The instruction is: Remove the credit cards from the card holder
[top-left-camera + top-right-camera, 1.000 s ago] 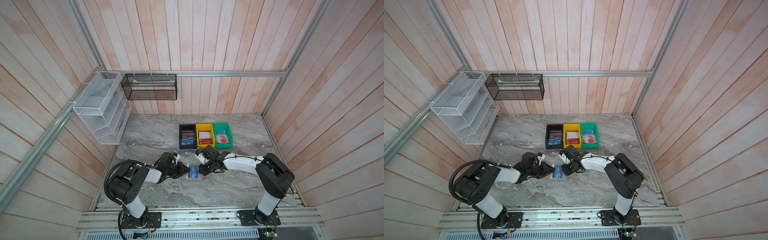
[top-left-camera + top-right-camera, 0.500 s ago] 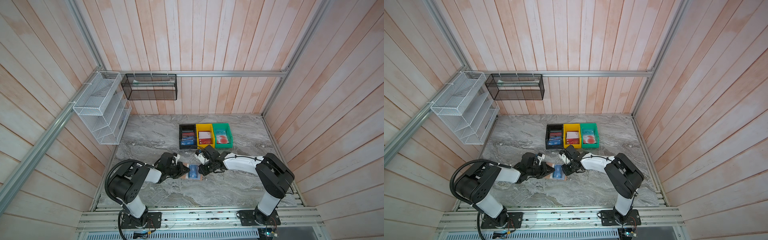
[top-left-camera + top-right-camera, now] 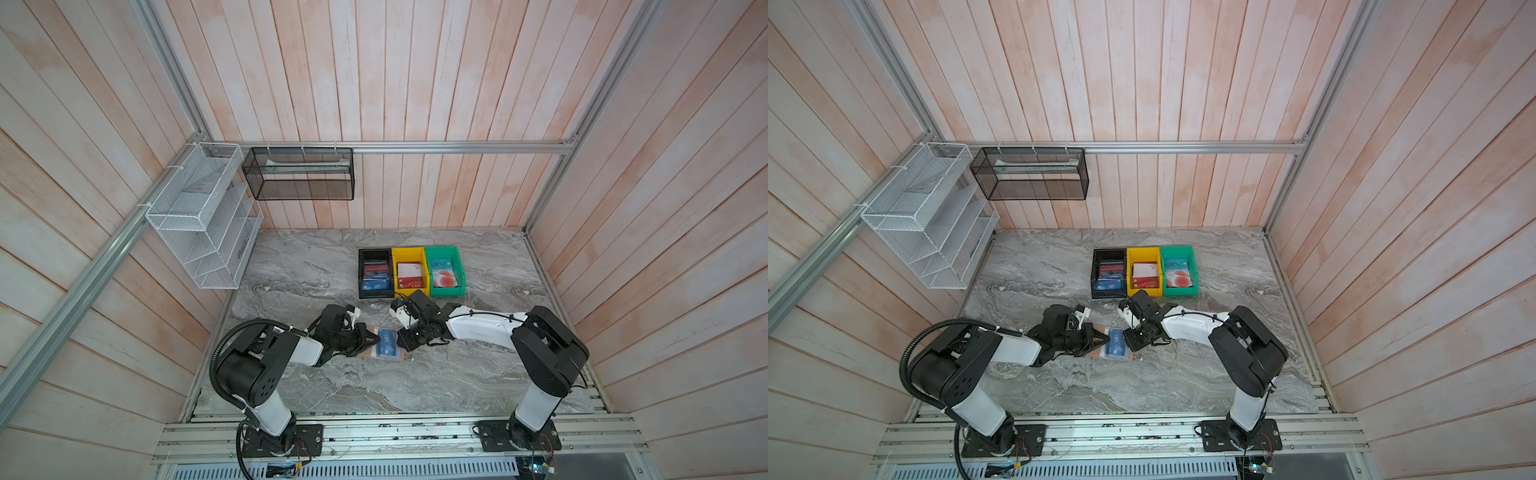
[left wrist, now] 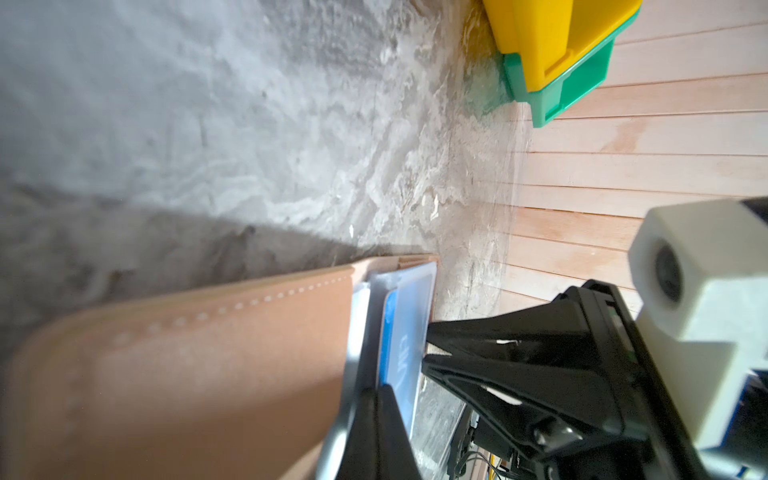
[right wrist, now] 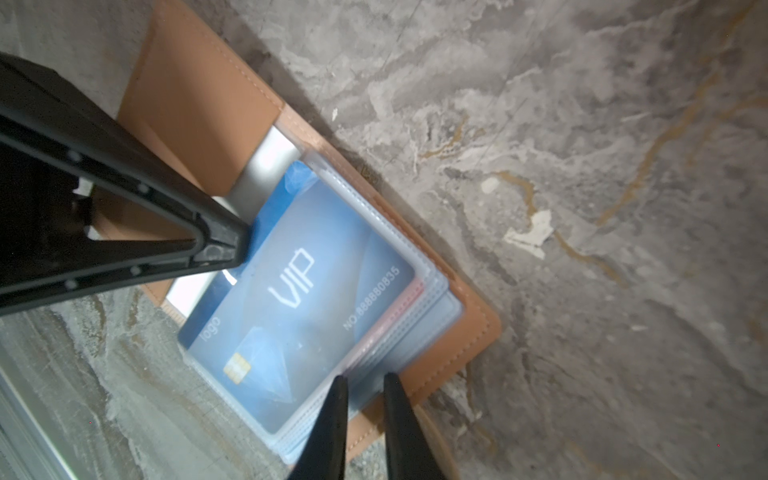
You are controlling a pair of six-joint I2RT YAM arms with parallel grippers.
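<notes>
The card holder point(image 5: 199, 108) lies open on the marble surface point(image 5: 582, 166), clear sleeve pages uppermost; the blue VIP card point(image 5: 299, 282) sits in the top sleeve, one long edge protruding toward the holder's spine. Left hand point(image 5: 230, 249): clenched, tip touching that protruding edge on the spine side of the holder; whether the card is pinched cannot be told. Right hand point(image 5: 361, 386): at the holder's opposite outer edge, jaws narrowly apart over the sleeve-page edges; grasp cannot be told. In both top views the holder lies between the two hands.
</notes>
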